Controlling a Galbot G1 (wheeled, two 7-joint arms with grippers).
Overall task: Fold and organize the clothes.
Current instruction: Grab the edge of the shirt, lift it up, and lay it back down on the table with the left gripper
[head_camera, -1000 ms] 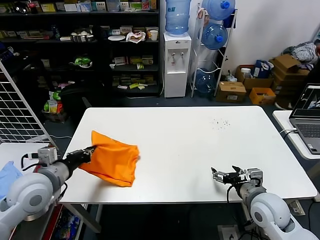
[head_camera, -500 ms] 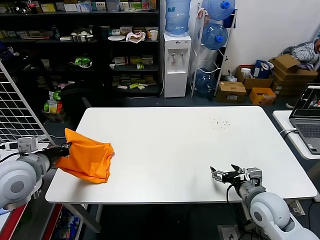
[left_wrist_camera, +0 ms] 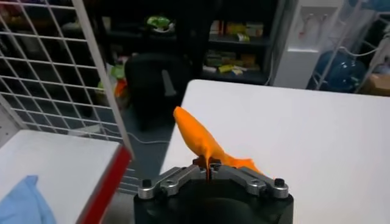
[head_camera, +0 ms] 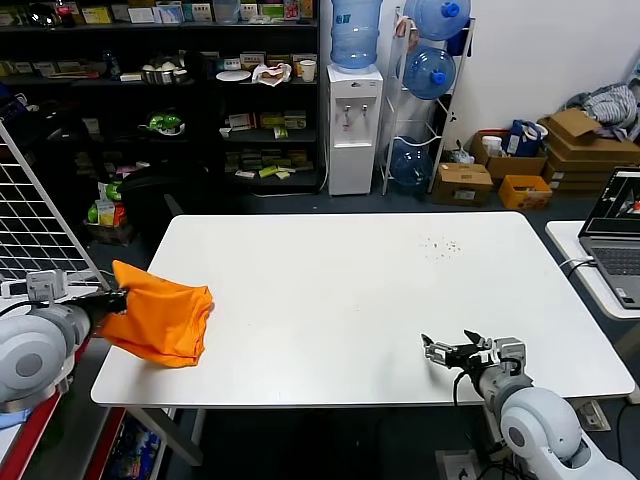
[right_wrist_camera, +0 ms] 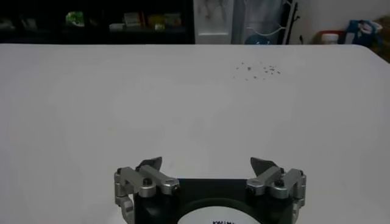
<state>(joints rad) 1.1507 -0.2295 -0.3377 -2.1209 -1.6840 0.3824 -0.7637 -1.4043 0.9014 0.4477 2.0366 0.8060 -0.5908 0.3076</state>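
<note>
Cloth, soft and light — the orange T-shirt (head_camera: pixel 160 322) will likely sag, bunch and slide on the smooth white counter (head_camera: pixel 350 300), so it looks best taken by a pinch at an edge or corner fold, never by the middle of the heap. It lies crumpled at the counter's left edge, near the front left corner, with part of it hanging past the edge. The left end effector (head_camera: pixel 108 300) is clamped tight on a peak of the fabric just off that edge; the wrist view shows an orange ridge (left_wrist_camera: pixel 198 137) rising from between its closed jaws. The right end effector (head_camera: pixel 440 352) rests low at the front edge toward the right corner, jaws spread wide and holding nothing.

Count: one T-shirt, one counter, two end effectors — one gripping, one idle.
</note>
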